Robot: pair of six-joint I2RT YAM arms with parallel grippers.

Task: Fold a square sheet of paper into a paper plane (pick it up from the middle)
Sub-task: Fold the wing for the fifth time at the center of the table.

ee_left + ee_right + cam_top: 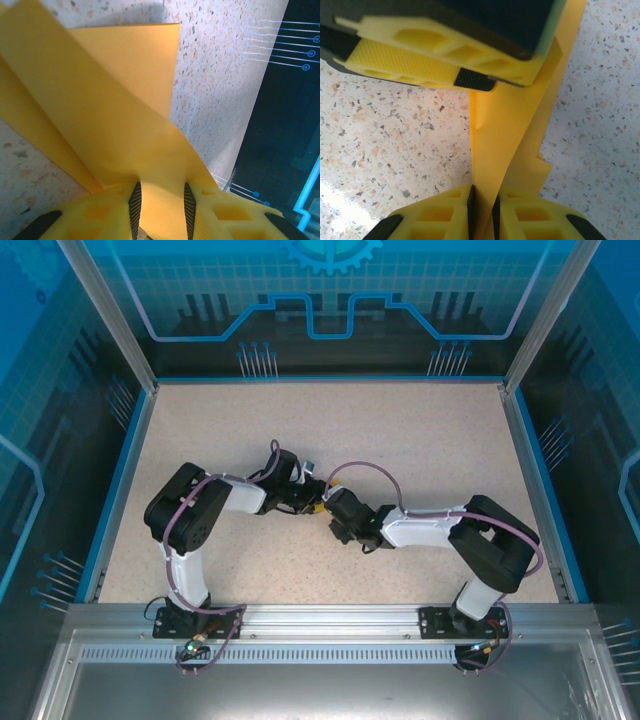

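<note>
The square sheet of paper (100, 100) is orange-yellow and folded into creased layers, between both arms. My left gripper (160, 187) is part open around it, a band of paper filling the gap between its black pads. In the right wrist view the paper (505, 140) rises as a narrow upright strip from my right gripper (482, 192), whose jaws are still closing around it. A finger of the left gripper (420, 60) crosses the top of that view, at the paper's far end. From above, the left gripper (312, 502) and right gripper (330, 512) meet mid-table and cover the paper.
The speckled beige table (400, 440) lies all around the arms. Blue patterned walls (320, 330) close the back and sides, and one dark panel (290, 125) stands close on the right in the left wrist view. An aluminium rail (320, 625) runs along the near edge.
</note>
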